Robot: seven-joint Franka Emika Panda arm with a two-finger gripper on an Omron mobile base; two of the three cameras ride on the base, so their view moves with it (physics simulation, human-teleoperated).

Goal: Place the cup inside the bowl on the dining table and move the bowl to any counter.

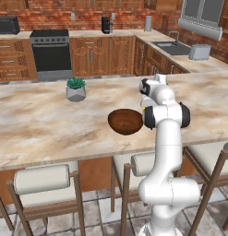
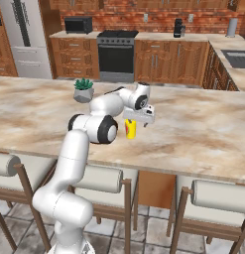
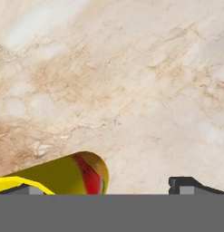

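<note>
Left base view, bowl: you see the dark wooden bowl (image 1: 125, 121) resting on the marble tabletop (image 1: 41, 124), just beside the arm's elbow, with the potted plant (image 1: 76, 89) farther back to its left.
Left base view, cup: the arm covers it here, so you cannot place it from this side.
Right base view, tool: your tool (image 2: 138, 120) hangs low over the tabletop, pointing down, directly above the cup.
Right base view, cup: the yellow cup (image 2: 130, 129) stands upright under the tool, its top already at the height of the fingers.
Right base view, bowl: I judge it is hidden behind the arm here.
Hand view, tool state: the fingers are spread wide, one dark tip (image 3: 188, 185) at the lower right, and nothing is pinched between them.
Hand view, cup: the cup (image 3: 70, 176) sits at the lower left, around the left finger, not in the middle of the gap.
Key relation: the cup lies off centre toward the left finger; its long axis runs along the tool.
Next move, as I judge: press the fingers together where they are, the left one inside the cup's rim, to pinch its wall.
</note>
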